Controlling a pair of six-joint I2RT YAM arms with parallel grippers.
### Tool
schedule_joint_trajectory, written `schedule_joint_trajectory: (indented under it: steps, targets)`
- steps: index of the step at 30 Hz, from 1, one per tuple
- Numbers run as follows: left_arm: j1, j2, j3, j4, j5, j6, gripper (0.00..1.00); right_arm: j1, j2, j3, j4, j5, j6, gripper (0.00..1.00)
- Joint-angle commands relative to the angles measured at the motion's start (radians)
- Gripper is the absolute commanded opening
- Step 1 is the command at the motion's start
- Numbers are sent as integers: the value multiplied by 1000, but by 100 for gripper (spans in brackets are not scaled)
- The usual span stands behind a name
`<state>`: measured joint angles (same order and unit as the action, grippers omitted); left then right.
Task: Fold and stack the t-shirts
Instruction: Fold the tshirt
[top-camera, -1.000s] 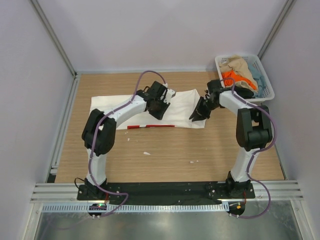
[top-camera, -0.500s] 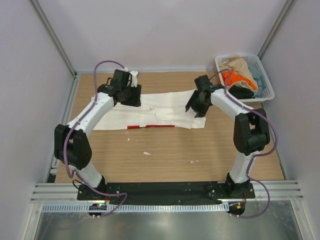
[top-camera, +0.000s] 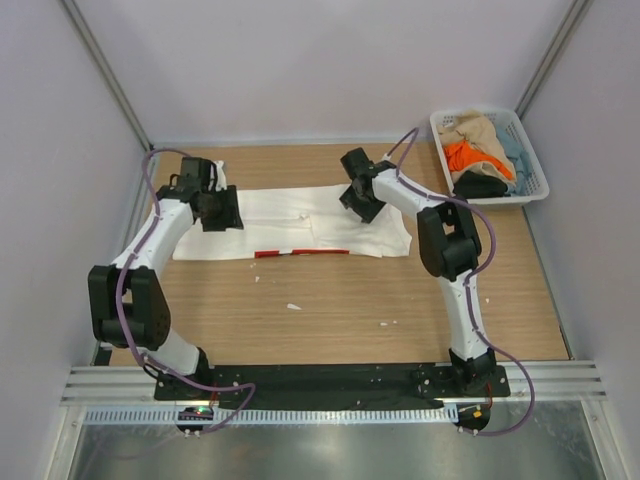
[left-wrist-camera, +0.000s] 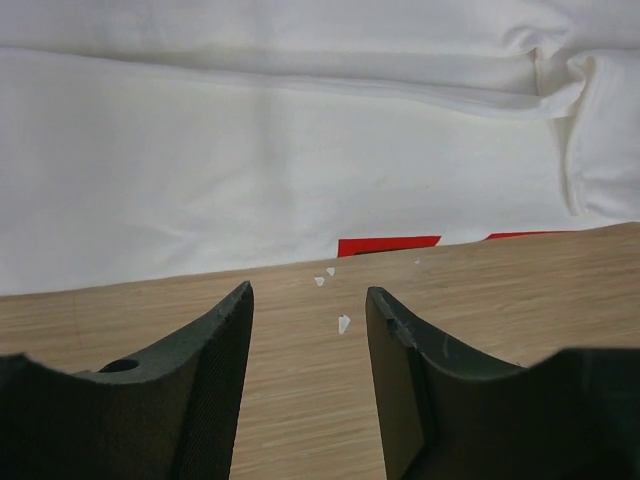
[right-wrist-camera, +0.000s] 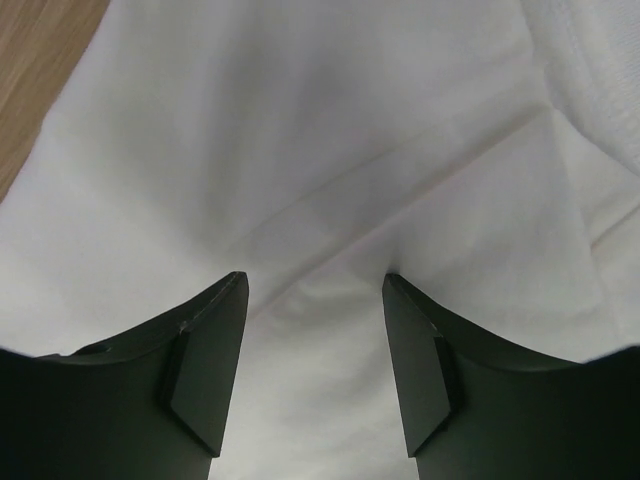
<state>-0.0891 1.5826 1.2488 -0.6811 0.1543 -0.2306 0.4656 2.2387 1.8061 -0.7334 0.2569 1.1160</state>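
Note:
A white t-shirt (top-camera: 300, 220) lies spread flat across the back of the table, with a red strip of its print (top-camera: 300, 252) showing along its near edge. My left gripper (top-camera: 218, 208) is at the shirt's left end. In the left wrist view it (left-wrist-camera: 308, 300) stands open over bare wood, with the white t-shirt (left-wrist-camera: 300, 170) and the red print (left-wrist-camera: 388, 245) just beyond its tips. My right gripper (top-camera: 358, 197) hovers over the shirt's right half. It (right-wrist-camera: 315, 285) is open with nothing between the fingers, only white cloth (right-wrist-camera: 330, 150) below.
A white lattice basket (top-camera: 533, 170) at the back right holds a tan t-shirt (top-camera: 478, 128), an orange one (top-camera: 465, 155), a pale blue one (top-camera: 512, 148) and a black one (top-camera: 480, 185). Small white flecks (top-camera: 293, 306) lie on the wood in front of the shirt.
Both grippers have opened and let go of the white t-shirt. The left arm has swung out to the shirt's left end, and the right gripper has moved left and back.

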Motion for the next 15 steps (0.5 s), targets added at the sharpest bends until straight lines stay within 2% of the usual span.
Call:
schedule_joint_trajectory:
  steps: [1,8,13,15]
  targets:
    - [-3,-58,-25,12,57,-24,51,7,123,50,-55,100,-34,64]
    - [-4,-38,-57,12,122,-59,50,-7,312,312,-60,171,-332,65]
    - [-9,8,-48,9,163,-90,51,-27,357,392,55,24,-517,65]
    - [-26,27,-23,5,166,-104,51,-33,390,472,48,16,-620,65]
